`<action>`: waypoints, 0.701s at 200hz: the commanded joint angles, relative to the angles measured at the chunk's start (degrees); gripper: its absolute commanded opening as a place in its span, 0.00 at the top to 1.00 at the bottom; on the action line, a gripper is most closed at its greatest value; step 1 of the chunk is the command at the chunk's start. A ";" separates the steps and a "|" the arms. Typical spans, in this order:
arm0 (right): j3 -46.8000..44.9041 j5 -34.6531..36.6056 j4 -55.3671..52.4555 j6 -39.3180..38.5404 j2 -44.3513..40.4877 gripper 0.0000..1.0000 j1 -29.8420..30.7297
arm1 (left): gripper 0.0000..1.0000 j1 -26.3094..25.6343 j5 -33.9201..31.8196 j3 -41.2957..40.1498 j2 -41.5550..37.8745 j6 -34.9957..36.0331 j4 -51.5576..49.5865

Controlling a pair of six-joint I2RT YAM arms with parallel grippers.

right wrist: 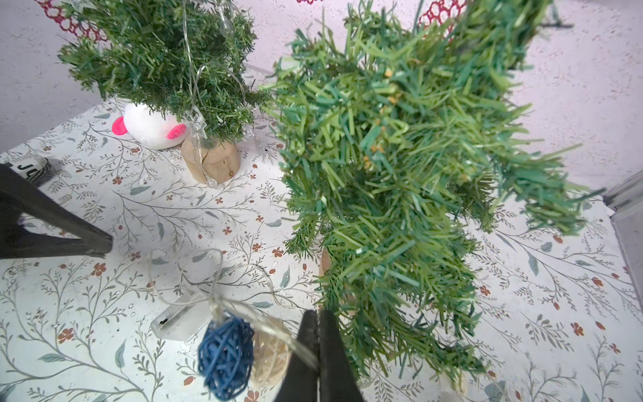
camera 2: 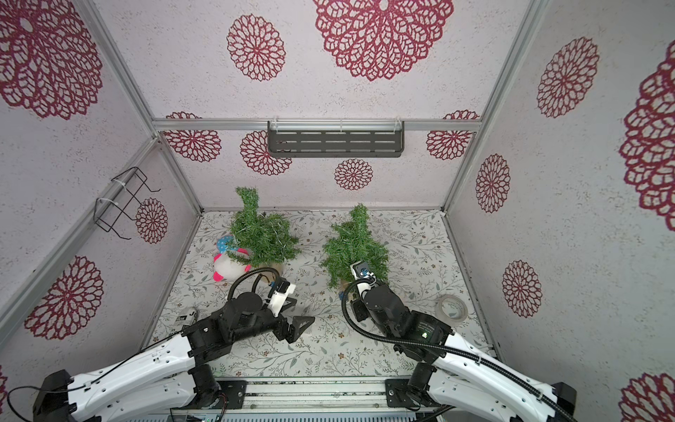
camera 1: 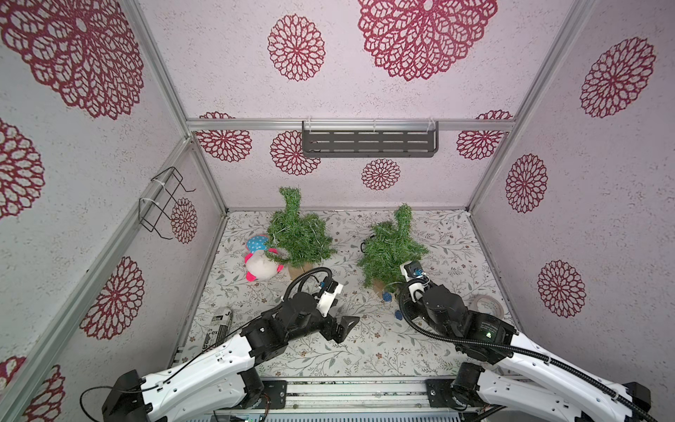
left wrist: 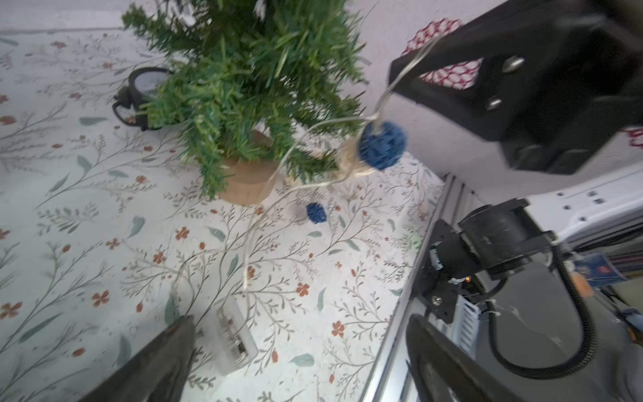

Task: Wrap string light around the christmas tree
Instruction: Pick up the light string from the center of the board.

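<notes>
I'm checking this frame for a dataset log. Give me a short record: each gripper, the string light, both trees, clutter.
Right gripper: shut on the string light wire, beside the right tree
Left gripper: open, empty, near the battery box
String light: hangs by the tree's base, no turn round it visible
Left tree: already carries lights
Clutter: plush toy, tape roll

Lab booth: aluminium frame (camera 1: 248,124), papered panels (camera 1: 237,91)

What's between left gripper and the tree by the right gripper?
Left wrist view: the battery box lies before the open left gripper; slack string light wire and a blue ball lie on the cloth short of the tree.
</notes>
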 commanded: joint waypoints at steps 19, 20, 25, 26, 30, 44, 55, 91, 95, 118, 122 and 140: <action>1.04 0.88 1.38 0.87 -0.42 1.00 -1.09 | 0.13 0.01 0.38 1.47 1.52 2.27 -2.75; 1.17 0.87 1.31 0.86 -0.48 1.00 -1.12 | 0.13 0.03 0.09 1.38 1.53 2.36 -2.89; 1.74 0.73 0.95 0.74 -0.69 1.00 -1.17 | 0.14 0.28 -1.47 1.08 1.53 2.93 -3.90; 1.83 0.70 0.87 0.72 -0.74 1.00 -1.20 | 0.14 0.34 -1.75 1.05 1.53 3.08 -4.12; 2.17 0.55 0.59 0.62 -0.88 1.00 -1.19 | 0.14 0.52 -2.96 0.83 1.53 3.53 -4.77; 3.04 -0.59 -0.32 0.12 -1.41 1.00 -1.12 | 0.13 1.02 -6.92 0.16 1.66 5.24 -4.96; 3.22 -1.79 -0.60 -0.19 -1.68 1.00 -1.12 | 0.12 1.04 -7.90 -0.18 2.41 6.81 -3.31; 3.68 -3.05 -0.24 0.07 -2.44 1.00 -1.10 | 0.12 0.05 -3.59 1.65 10.33 9.59 6.37; 3.75 -3.17 -0.19 0.06 -2.55 1.00 -1.15 | 0.13 -0.11 -3.49 1.84 11.54 10.22 7.34; 4.08 -3.92 0.25 -0.11 -3.58 1.00 -1.21 | 0.27 0.27 -2.95 4.47 18.62 14.30 10.83; 4.10 -4.13 0.15 -0.03 -3.83 1.00 -1.21 | 0.29 0.42 -2.87 5.09 19.76 14.62 11.05; 3.87 -4.86 0.33 0.24 -4.65 1.00 -1.19 | 0.37 0.82 -1.33 7.76 24.24 14.97 13.21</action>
